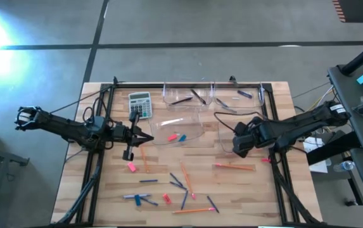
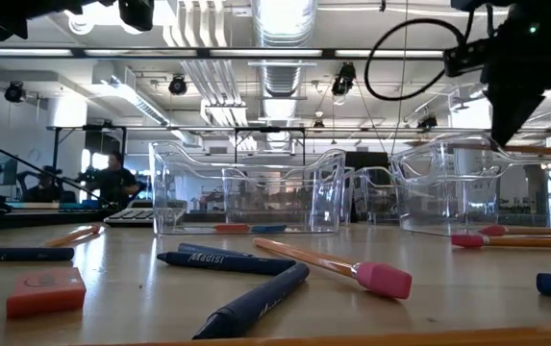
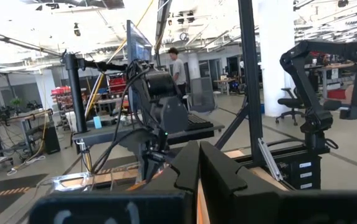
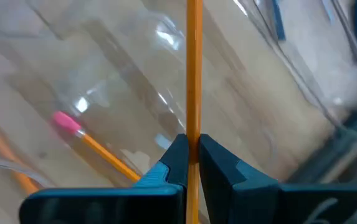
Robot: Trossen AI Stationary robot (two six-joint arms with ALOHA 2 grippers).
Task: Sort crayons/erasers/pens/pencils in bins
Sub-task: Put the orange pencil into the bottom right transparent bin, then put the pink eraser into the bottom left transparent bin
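Note:
My right gripper hangs over the near right bin and is shut on an orange pencil. Another pencil with a pink end lies on the table just in front of that bin. My left gripper is above the table beside the near left bin, which holds pink and blue erasers. It points level toward the table's right and is shut, with nothing between its fingers. The two far bins hold dark and blue sticks. My right gripper has the orange pencil pinched between its two fingers. The pencil is clear of the table. My right gripper pinches the pencil's shaft between its two fingers, coming from above and slanting down. The pencil runs on past the fingertips, along the fingers, and hangs clear over the bin.
A grey calculator lies at the far left. Loose pencils, blue and dark sticks and pink erasers are scattered over the near half of the table. Black frame rails run along both sides.

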